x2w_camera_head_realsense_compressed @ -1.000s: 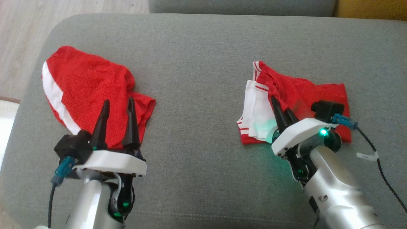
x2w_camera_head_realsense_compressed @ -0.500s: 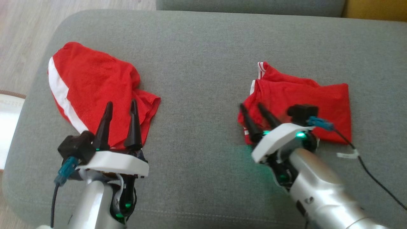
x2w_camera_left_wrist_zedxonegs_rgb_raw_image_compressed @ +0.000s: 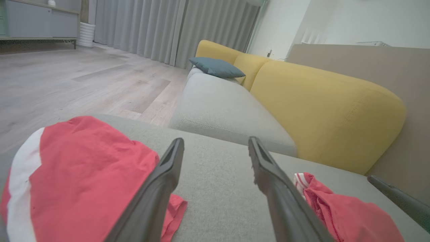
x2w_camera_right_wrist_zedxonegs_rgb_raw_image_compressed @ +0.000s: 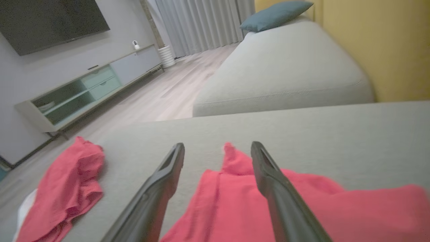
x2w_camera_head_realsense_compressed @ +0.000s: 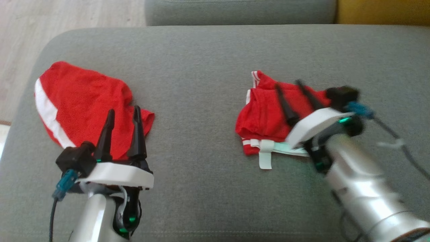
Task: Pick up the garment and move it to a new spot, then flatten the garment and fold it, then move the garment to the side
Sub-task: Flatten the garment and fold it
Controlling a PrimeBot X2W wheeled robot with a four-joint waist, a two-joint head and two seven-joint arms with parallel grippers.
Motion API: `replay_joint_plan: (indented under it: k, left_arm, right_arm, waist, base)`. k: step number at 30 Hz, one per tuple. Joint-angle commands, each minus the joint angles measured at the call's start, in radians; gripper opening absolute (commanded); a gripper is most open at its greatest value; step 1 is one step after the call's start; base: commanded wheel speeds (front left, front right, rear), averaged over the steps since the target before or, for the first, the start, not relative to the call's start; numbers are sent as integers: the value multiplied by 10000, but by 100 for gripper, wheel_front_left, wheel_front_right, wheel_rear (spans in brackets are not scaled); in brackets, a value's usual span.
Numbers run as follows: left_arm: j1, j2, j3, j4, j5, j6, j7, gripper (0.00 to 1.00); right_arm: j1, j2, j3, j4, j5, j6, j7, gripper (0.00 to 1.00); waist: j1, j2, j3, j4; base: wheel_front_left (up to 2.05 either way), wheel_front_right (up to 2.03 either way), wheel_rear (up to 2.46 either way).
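Observation:
Two red garments lie on the grey sofa seat (x2w_camera_head_realsense_compressed: 201, 57). The right garment (x2w_camera_head_realsense_compressed: 262, 117) is folded into a small pile, with a white band (x2w_camera_head_realsense_compressed: 265, 158) sticking out at its near edge. My right gripper (x2w_camera_head_realsense_compressed: 287, 84) hovers open above it with nothing between its fingers; the right wrist view has the same garment (x2w_camera_right_wrist_zedxonegs_rgb_raw_image_compressed: 235, 208) under the open gripper (x2w_camera_right_wrist_zedxonegs_rgb_raw_image_compressed: 218, 145). The left garment (x2w_camera_head_realsense_compressed: 80, 97), red with a white stripe, lies crumpled at the seat's left end. My left gripper (x2w_camera_head_realsense_compressed: 123, 111) stands open over its near edge, empty, as in the left wrist view (x2w_camera_left_wrist_zedxonegs_rgb_raw_image_compressed: 215, 140).
The seat's rounded left edge drops to wooden floor (x2w_camera_head_realsense_compressed: 20, 33). A yellow backrest (x2w_camera_left_wrist_zedxonegs_rgb_raw_image_compressed: 319, 101) and a blue pillow (x2w_camera_left_wrist_zedxonegs_rgb_raw_image_compressed: 216, 67) lie beyond, with another grey seat (x2w_camera_right_wrist_zedxonegs_rgb_raw_image_compressed: 285, 67). A TV cabinet (x2w_camera_right_wrist_zedxonegs_rgb_raw_image_compressed: 84, 90) stands by the wall. Bare seat lies between the garments.
My right gripper has opened and let go of the right garment's layer, which now lies folded over. The gripper has moved farther back over it. The camera has shifted; the left arm holds still.

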Motion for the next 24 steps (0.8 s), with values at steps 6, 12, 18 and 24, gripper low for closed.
replay_joint_plan:
  k: [6,12,18,24]
  left_arm:
    - [-378,87,339,-793,-5,-34,-53,100]
    - [-456,87,364,-1106,4,-22,-53,100]
    - [-450,87,361,-1447,212,-62,-53,100]
    - [-206,87,255,-1488,756,-81,-53,100]
  right_arm:
    - [548,-914,-2262,-1830,-2899,-7,-136,100]
    - [1917,-532,-3985,-3511,-4865,-7,-137,100]
    - [3389,261,-5088,-5288,-6132,-7,-138,100]
    - [4267,566,-5388,-6042,-6402,-7,-138,100]
  waist:
    - [0,-1,5,-476]
    - [0,-1,91,-804]
    - [0,-1,180,-1124]
    - [0,-1,189,-1332]
  base:
    - [0,0,0]
    - [0,0,0]
    - [0,0,0]
    - [0,0,0]
